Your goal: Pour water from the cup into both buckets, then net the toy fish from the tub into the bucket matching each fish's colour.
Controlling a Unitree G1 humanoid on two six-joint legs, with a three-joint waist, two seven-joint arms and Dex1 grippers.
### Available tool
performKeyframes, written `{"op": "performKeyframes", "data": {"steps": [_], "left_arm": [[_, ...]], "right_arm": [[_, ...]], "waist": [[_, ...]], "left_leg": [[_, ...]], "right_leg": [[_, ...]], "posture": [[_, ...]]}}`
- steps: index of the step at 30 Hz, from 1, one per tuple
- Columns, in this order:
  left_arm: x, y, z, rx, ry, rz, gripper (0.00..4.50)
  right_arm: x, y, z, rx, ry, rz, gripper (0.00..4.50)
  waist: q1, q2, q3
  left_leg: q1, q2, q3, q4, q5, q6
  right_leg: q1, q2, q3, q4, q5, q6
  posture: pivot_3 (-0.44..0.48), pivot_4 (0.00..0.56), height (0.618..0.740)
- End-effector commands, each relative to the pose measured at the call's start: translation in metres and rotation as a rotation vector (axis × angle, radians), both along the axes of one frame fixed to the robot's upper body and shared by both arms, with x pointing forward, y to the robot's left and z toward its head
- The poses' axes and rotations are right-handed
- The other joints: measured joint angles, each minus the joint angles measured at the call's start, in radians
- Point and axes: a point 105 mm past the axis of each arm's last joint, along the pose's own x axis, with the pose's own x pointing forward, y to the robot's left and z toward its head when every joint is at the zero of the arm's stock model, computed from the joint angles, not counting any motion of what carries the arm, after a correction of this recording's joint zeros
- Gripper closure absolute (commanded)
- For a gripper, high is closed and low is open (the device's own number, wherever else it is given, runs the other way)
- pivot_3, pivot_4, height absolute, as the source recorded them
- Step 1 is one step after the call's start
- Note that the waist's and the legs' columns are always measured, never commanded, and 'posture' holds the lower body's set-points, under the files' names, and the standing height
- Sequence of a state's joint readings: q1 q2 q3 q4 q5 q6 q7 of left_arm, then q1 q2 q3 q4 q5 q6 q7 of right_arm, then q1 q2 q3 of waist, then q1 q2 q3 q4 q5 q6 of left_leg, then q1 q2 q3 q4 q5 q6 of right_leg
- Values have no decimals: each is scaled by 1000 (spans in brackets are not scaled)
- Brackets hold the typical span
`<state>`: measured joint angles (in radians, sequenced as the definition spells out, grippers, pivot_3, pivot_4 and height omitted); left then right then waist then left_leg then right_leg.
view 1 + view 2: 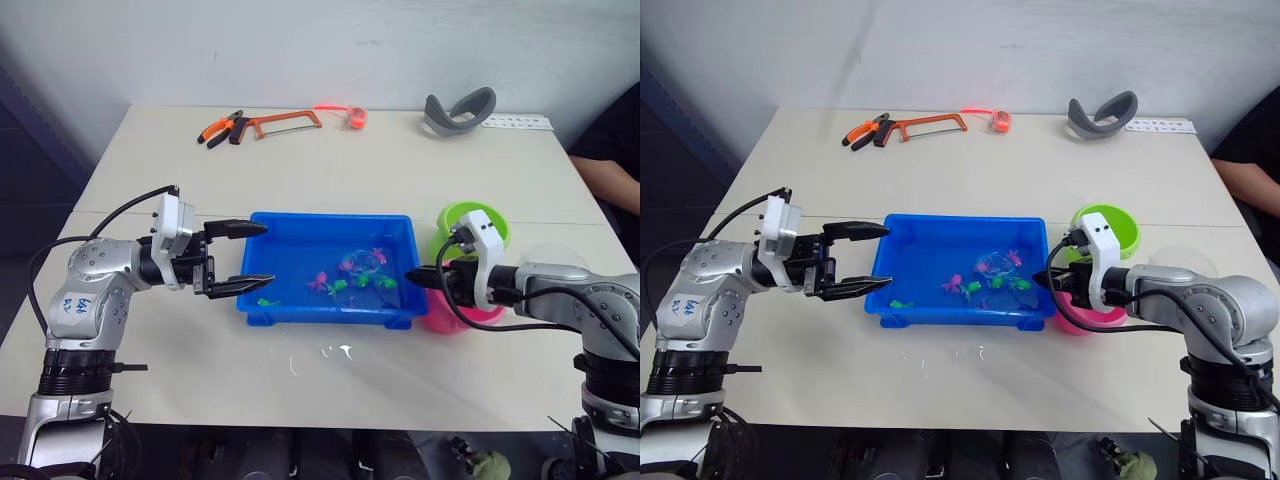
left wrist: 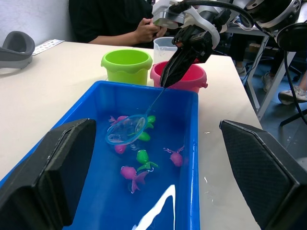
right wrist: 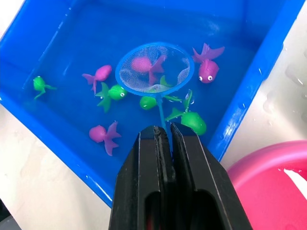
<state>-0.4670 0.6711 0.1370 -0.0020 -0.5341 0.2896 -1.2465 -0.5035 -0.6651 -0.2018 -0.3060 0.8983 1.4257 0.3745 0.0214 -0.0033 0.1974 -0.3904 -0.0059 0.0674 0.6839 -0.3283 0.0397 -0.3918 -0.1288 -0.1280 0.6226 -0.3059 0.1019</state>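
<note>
Behind the right end effector (image 1: 412, 276), the pink bucket (image 1: 470, 316) is partly hidden by the arm. Where the net (image 3: 154, 68) handle enters that end effector's fingers (image 3: 152, 158), they cover its upper length. A pink fish (image 3: 146, 64) shows only blurred through the mesh. Past both buckets, the clear cup (image 2: 165, 48) is half hidden, and the person (image 2: 120, 21) there is cut off by the picture's edge.

Bright, even light; soft shadows, sharp focus.
</note>
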Motion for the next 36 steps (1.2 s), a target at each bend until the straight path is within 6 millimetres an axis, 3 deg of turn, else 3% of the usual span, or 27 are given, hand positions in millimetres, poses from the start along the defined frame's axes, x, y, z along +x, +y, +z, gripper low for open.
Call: {"op": "performKeyframes", "data": {"steps": [1,10,20,25,30,36], "left_arm": [[-7,-7,9,-9,-43,-44,23],[-7,-8,9,-10,-45,-44,23],[-5,-8,7,-10,-44,-41,23],[-5,-7,6,-7,-44,-39,23],[-5,-5,4,-7,-40,-36,23],[-1,-10,5,-30,-30,-60,23]], "right_arm": [[0,-3,4,0,7,-20,4500],[2,-6,0,-25,41,-65,4500],[15,-1,18,-75,-199,-73,4500],[4,4,29,-62,-349,11,4500],[-12,-8,39,-36,-452,29,4500],[-39,-24,56,-119,-636,95,4500]], "waist": [[0,0,0],[-1,0,0],[-1,0,0],[2,0,0],[1,0,0],[3,0,0]], "left_leg": [[0,0,0,0,0,0],[0,0,0,0,0,0],[0,0,0,0,0,0],[0,0,0,0,0,0],[0,0,0,0,0,0],[0,0,0,0,0,0]], "right_leg": [[0,0,0,0,0,0],[0,0,0,0,0,0],[0,2,0,0,0,0],[0,2,0,0,0,0],[0,2,0,0,0,0],[0,2,0,0,0,0]], "posture": [[0,150,740],[0,150,740],[0,150,740],[0,150,740],[0,150,740],[0,150,740]]}}
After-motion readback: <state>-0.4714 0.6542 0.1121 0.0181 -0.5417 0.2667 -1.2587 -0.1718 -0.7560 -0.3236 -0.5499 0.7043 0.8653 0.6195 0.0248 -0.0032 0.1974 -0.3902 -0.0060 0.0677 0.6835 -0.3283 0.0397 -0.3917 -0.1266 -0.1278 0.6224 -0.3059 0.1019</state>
